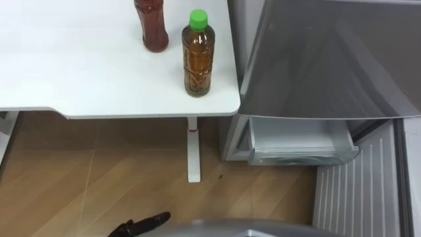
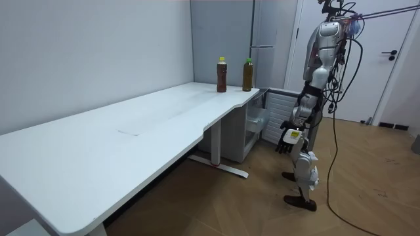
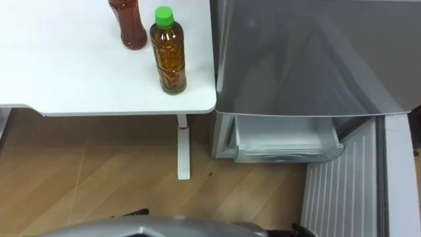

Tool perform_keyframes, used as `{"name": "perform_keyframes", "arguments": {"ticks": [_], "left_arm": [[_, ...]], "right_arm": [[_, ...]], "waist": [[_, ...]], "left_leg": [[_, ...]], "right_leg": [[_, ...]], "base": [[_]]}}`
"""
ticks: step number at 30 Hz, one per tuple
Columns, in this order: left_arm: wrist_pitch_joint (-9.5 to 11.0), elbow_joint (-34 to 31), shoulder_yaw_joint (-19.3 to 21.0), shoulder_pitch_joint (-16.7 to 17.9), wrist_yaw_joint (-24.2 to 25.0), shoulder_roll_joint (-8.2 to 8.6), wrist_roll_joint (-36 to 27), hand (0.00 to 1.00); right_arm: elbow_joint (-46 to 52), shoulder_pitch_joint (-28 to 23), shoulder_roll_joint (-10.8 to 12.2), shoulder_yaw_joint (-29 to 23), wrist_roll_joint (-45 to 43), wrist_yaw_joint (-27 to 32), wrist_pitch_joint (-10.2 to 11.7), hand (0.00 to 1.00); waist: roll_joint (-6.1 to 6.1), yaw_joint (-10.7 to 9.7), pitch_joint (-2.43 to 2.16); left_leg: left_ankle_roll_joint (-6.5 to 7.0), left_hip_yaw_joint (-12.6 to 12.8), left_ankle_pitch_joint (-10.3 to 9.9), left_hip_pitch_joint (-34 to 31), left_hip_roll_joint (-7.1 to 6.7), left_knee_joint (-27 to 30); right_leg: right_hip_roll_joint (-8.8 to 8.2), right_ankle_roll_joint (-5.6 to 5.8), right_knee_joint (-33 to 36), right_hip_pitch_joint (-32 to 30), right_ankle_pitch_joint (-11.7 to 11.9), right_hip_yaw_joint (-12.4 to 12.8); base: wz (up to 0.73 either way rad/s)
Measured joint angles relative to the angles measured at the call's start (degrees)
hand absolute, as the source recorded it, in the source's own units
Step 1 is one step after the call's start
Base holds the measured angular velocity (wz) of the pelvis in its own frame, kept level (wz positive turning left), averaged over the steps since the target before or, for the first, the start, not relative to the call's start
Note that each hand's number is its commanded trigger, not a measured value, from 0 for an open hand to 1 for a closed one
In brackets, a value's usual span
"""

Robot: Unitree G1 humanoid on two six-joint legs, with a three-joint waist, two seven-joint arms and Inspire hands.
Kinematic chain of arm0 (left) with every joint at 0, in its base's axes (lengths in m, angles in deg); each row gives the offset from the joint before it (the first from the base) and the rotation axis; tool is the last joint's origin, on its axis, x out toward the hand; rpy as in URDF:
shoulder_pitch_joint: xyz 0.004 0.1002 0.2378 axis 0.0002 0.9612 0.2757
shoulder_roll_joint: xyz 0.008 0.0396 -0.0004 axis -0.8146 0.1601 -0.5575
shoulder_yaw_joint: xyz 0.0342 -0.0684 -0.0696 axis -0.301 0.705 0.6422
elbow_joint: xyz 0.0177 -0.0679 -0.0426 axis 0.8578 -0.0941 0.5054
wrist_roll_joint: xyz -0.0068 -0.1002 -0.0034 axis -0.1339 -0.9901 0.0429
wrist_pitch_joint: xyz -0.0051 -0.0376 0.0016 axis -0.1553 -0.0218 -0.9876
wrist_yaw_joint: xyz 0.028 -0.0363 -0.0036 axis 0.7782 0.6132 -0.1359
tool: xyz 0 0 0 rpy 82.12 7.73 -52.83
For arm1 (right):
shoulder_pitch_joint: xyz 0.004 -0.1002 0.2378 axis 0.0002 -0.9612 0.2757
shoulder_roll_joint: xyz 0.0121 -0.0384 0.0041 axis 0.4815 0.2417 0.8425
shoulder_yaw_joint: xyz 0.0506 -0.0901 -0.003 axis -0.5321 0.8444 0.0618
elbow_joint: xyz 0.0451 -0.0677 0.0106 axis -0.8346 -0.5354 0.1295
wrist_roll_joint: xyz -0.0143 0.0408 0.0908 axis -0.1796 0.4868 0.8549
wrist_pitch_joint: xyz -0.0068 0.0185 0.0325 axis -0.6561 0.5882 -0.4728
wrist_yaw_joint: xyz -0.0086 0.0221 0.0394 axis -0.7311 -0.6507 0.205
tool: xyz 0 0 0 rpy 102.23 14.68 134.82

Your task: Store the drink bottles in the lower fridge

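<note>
- Nothing legible to me on the green-capped bottle (image 1: 197,56) or the other bottle (image 1: 152,26) on my worktop (image 1: 79,66).
- Fridge (image 1: 329,59) front: no readable print or numbers.

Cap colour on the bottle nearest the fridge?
Green. The cap on that bottle shows best in the left eye view.

Bare office room: white desk (image 2: 98,151), fridge (image 1: 329,66).
</note>
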Motion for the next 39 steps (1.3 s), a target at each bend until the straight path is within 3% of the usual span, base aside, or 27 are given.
{"name": "perform_keyframes", "arguments": {"ticks": [4, 11, 22, 39], "left_arm": [[0.0, 0.0, 0.3, -0.4, -0.2, -0.02, 4.3, 0.00], [0.0, 0.0, 0.3, -0.5, -1.0, -0.10, 4.4, 0.00], [0.6, -2.1, 0.3, -0.2, -6.0, -0.05, 6.6, 0.00], [0.7, -4.5, 0.9, 1.2, -11.7, -0.35, 10.0, 0.00]], "right_arm": [[0.0, 0.0, -0.4, 0.2, -0.1, -0.5, -0.1, 0.00], [-0.8, 0.7, -0.6, 0.9, 2.0, -0.7, -1.4, 0.00], [-2.0, 1.2, -0.5, 2.5, 3.2, -0.7, -1.3, 0.00], [-2.1, 1.3, -0.4, 2.8, 3.1, -0.6, -1.2, 0.00]], "waist": [[0.27, 0.1, 0.02], [0.05, 0.5, 0.04], [-0.88, 1.6, 0.05], [-0.92, 1.5, 0.05]], "left_leg": [[0.00, -0.1, 0.0, -0.1, 0.00, 0.0], [0.00, -0.1, 0.0, 0.1, -0.01, 0.0], [0.00, -0.3, 0.0, 0.1, -0.07, 0.2], [0.00, -1.6, 0.0, -0.5, -0.10, 0.3]], "right_leg": [[0.01, -0.05, 0.0, -0.1, 0.0, -0.1], [0.02, -0.05, 0.0, 0.1, 0.0, -0.1], [-0.13, -0.02, -0.2, 0.1, -0.1, -0.4], [-0.19, -0.03, -1.1, 0.8, -0.1, -1.7]], "base": [[0.00], [0.00], [0.00], [0.04]]}}
